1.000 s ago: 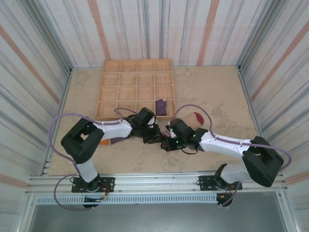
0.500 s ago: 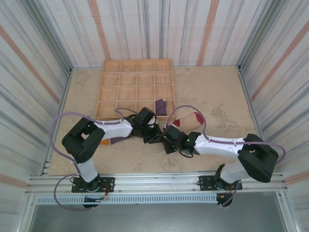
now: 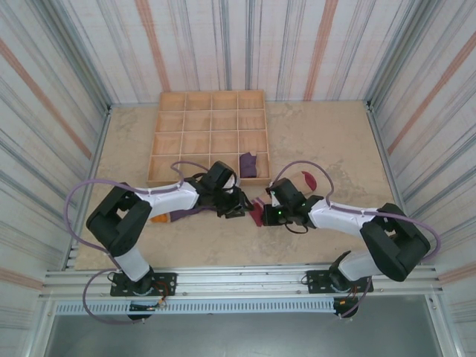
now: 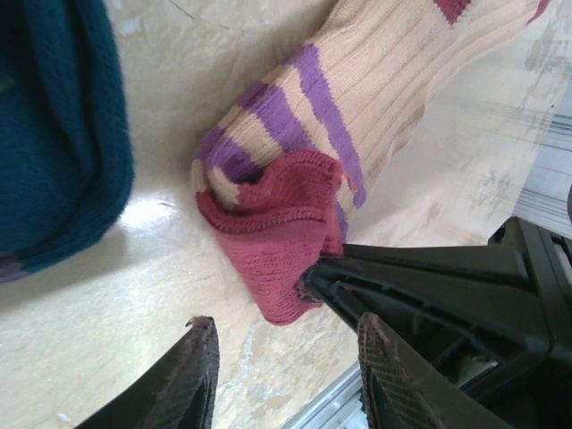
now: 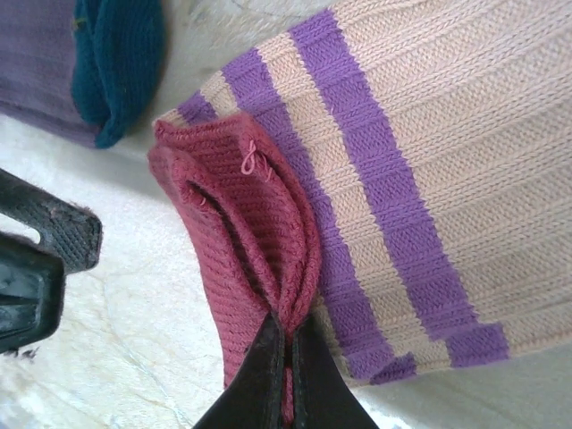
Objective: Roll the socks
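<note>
A tan sock (image 5: 447, 152) with purple stripes lies at mid table, its red toe (image 3: 306, 179) showing beyond the right arm. My right gripper (image 5: 288, 357) is shut on the sock's folded red cuff edge (image 4: 273, 223); from above, the right gripper (image 3: 260, 213) sits at the table's middle. My left gripper (image 4: 290, 375) stands open just beside that red edge, with bare table between its fingers (image 4: 202, 366). The purple sock (image 3: 181, 215) lies under the left arm, its teal toe (image 4: 54, 134) close to the tan sock and its orange cuff (image 3: 158, 219) at the left.
A wooden tray (image 3: 210, 111) of square compartments stands at the back, with a dark purple sock (image 3: 248, 164) in its front right compartment. Striped walls close in the table on three sides. The two grippers are nearly touching.
The right gripper's jaws have closed onto the red cuff edge of the tan sock. The left gripper's jaws have opened and now stand apart beside it.
</note>
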Available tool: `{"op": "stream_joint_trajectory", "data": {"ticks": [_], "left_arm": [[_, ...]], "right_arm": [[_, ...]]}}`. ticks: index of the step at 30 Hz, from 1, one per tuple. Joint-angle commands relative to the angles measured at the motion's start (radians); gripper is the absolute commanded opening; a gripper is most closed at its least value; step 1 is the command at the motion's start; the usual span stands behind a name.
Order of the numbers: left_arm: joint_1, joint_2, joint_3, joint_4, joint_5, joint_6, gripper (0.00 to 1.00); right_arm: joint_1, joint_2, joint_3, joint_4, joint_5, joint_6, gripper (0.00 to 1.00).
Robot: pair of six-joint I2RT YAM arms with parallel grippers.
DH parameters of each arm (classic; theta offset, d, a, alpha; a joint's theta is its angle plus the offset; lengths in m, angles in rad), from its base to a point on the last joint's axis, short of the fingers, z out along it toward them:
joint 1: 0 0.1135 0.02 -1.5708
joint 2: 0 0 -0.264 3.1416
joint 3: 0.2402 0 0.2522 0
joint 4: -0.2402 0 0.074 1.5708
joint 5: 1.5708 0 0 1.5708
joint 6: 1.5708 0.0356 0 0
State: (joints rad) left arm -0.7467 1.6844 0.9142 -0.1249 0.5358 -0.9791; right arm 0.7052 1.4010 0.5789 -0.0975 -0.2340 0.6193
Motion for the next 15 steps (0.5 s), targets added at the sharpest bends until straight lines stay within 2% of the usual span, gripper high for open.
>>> {"op": "stream_joint_trajectory", "data": {"ticks": [1, 9, 15], "left_arm": [[0.006, -0.023, 0.003, -0.069, -0.048, 0.083, 0.44], [0.005, 0.051, 0.055, -0.039, -0.123, 0.131, 0.43], [-0.004, 0.107, 0.077, 0.006, -0.14, 0.124, 0.39]], "right_arm": [[-0.038, 0.025, -0.011, 0.021, -0.138, 0.006, 0.0], [-0.132, 0.093, -0.018, 0.048, -0.254, 0.041, 0.0], [-0.159, 0.132, -0.022, 0.097, -0.321, 0.066, 0.0]]}}
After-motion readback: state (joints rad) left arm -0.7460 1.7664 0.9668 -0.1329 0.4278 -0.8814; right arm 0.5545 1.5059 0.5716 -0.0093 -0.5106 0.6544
